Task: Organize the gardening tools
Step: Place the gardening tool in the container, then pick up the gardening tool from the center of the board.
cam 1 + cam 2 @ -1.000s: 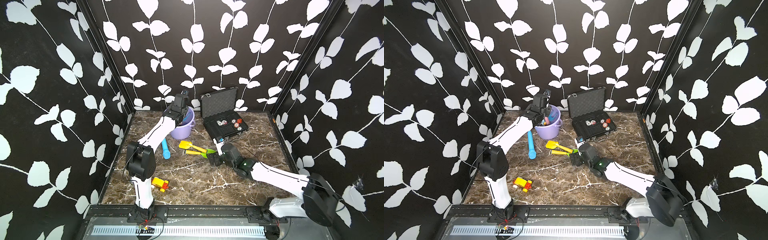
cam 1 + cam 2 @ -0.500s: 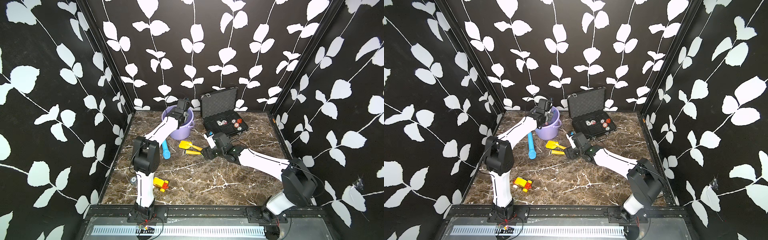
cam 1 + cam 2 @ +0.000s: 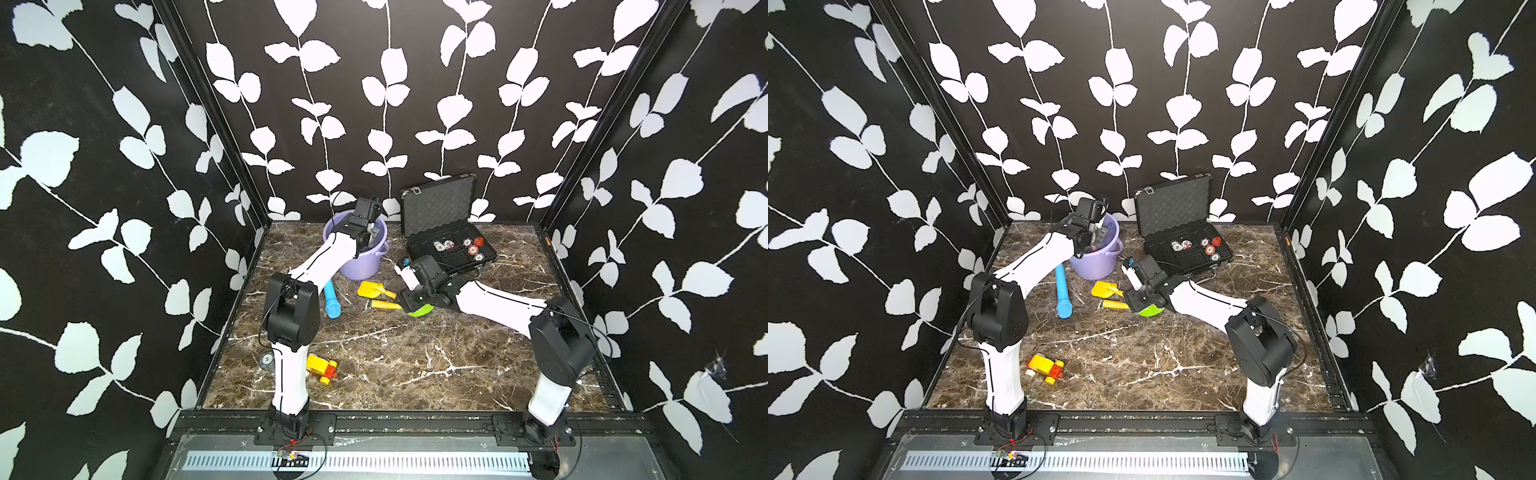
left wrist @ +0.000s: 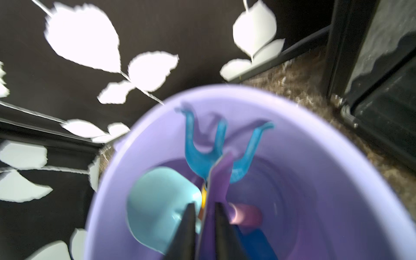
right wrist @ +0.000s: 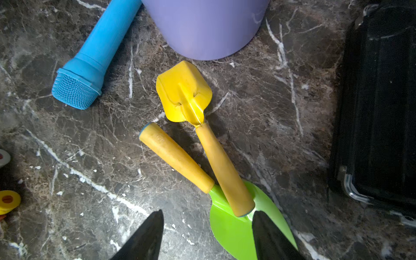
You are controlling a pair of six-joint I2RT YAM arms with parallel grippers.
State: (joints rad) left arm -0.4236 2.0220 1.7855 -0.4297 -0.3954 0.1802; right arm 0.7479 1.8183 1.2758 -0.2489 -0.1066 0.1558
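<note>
Take the tabletop (image 3: 415, 365) in both top views as a clock face, with the back wall at 12 and the arm bases at 6.

The purple bucket (image 3: 361, 266) stands at about 11 o'clock, and your left end effector (image 4: 204, 206) reaches down into its mouth. Its fingers (image 4: 189, 225) are only a narrow gap apart, with the blade of the purple trowel (image 4: 219, 177) standing between them. A thin sliver shows beside the blade on one side, and you cannot tell from this blurred view whether the trowel is gripped. Also inside the bucket are a blue three-pronged fork (image 4: 202, 157) with its prongs up against the wall, a teal scoop (image 4: 157, 202) and a pink handle (image 4: 246, 216).

Your right end effector (image 5: 208, 212) hangs low just past centre, toward 12 o'clock. It is spread wide and holds nothing. One finger is over the blade of the green trowel (image 5: 227, 222) and the other is over bare tabletop. The green trowel lies flat, its yellow handle pointing toward 9 o'clock. The yellow spade (image 5: 208, 141) lies just beside it on the 12 o'clock side, with the end of its handle resting on the green blade and its scoop near the foot of the bucket.

The blue cylinder (image 5: 94, 51) lies at 10 o'clock, the open black case (image 3: 436, 208) sits at 1 o'clock, and the toy car (image 3: 322, 368) is at 7 o'clock.
</note>
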